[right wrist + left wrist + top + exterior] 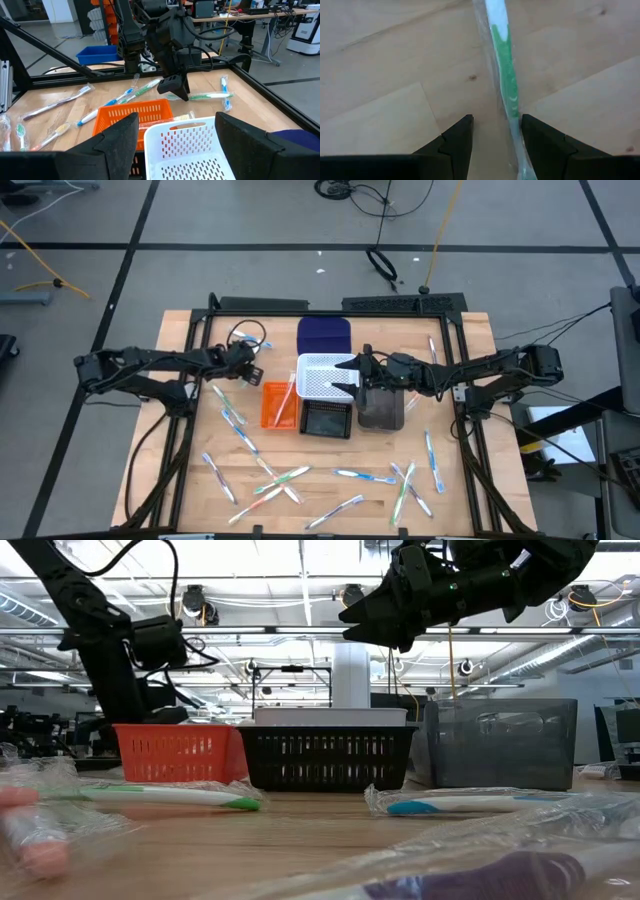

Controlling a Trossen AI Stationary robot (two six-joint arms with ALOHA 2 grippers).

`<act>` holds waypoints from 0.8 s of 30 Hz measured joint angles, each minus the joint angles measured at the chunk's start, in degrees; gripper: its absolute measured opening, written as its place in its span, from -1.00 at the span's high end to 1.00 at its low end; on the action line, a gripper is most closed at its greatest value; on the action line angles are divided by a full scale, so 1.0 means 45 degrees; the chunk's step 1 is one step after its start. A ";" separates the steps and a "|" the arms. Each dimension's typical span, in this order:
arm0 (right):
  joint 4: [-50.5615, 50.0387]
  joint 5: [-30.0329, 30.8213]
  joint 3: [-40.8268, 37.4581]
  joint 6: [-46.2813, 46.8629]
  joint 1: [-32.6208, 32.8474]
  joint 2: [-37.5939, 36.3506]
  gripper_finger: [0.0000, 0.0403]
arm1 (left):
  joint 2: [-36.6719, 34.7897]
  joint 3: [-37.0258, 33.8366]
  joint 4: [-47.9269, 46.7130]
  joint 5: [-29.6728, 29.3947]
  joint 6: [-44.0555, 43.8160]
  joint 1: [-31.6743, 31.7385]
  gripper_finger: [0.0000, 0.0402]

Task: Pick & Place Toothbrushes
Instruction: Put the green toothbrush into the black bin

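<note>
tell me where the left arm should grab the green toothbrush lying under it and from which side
Best at the middle of the handle, coming straight down from above. The wrapped green-and-white plastic toothbrush lies flat on the wooden table, and its thin shaft already runs between the left gripper's open jaws, nearer one finger. Centring a little before closing across the narrow width would probably help; the wrapper may be slippery.

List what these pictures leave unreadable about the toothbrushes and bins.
- Green toothbrush, left wrist view: both ends cut off by the picture's edges; it lies between the open left gripper jaws.
- Black bin, low view: contents hidden by its wall.
- Nearest wrapped toothbrush, low view: blurred, colour unclear.
- Orange bin, right wrist view: partly hidden by the right gripper.
</note>
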 joint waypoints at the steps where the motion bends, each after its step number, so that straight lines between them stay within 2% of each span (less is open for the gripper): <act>1: -0.0001 -0.0001 0.0000 0.0000 0.0000 0.0000 -0.26 | -0.0009 -0.0065 0.0121 0.0033 -0.0018 0.0000 0.16; 5: -0.0002 0.0002 0.0000 0.0004 0.0000 0.0000 -0.26 | -0.0012 -0.0133 0.0161 0.0055 -0.0223 0.0010 0.34; 10: 0.0001 0.0002 0.0000 0.0004 0.0000 0.0000 -0.26 | 0.0000 -0.0141 0.0306 0.0097 -0.0233 0.0010 0.88; 11: 0.0002 0.0002 0.0000 0.0004 0.0000 0.0000 -0.26 | -0.0005 -0.0141 0.0363 0.0121 -0.0237 0.0010 0.93; 19: 0.0001 0.0002 0.0000 0.0004 0.0000 0.0000 -0.26 | -0.0118 -0.0156 0.0525 0.0378 -0.0078 0.0000 0.98; 24: 0.0003 0.0007 0.0000 0.0004 0.0000 0.0000 -0.26 | -0.0917 -0.0175 0.0401 0.0558 0.0047 -0.0015 0.98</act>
